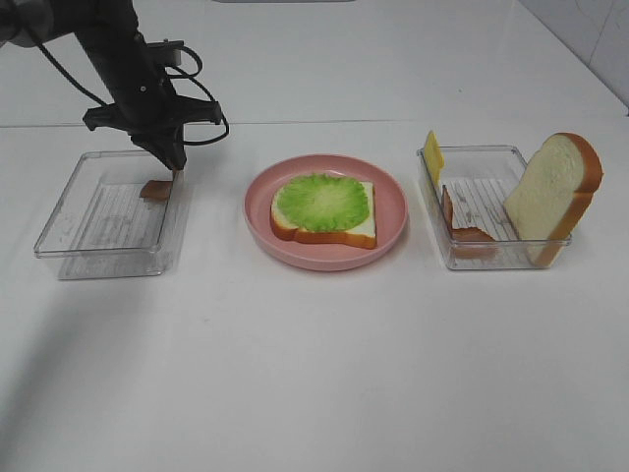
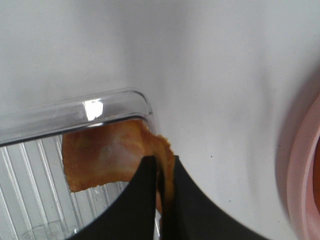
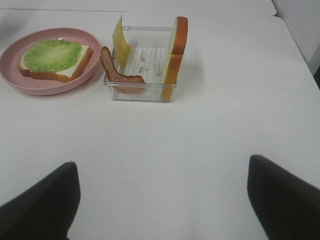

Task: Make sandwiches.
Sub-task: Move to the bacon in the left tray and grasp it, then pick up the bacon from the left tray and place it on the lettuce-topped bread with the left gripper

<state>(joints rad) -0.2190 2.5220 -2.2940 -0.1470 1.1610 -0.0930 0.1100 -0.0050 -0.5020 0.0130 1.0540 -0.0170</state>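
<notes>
Counter [image 1: 314,393]: plain white throughout. Plate [image 1: 396,202]: uniform pink. Flat bread slice [image 1: 367,218]: white face, orange-brown crust. Lettuce [image 1: 321,202]: bright green, paler at the middle, with fine radial streaks running outward. Left tray [image 1: 98,264] and right tray [image 1: 491,258]: clear plastic, each floor marked with parallel ribbed lines. Left bacon strip [image 1: 155,190]: reddish-brown; the left wrist view shows lighter orange mottling on it. Right bacon strip [image 1: 470,234]: reddish-brown. Cheese slice [image 1: 432,155]: yellow. Upright bread slice [image 1: 550,187]: white face, orange-brown crust. Left hand [image 1: 178,167] and right hand [image 3: 161,165]: black.
</notes>
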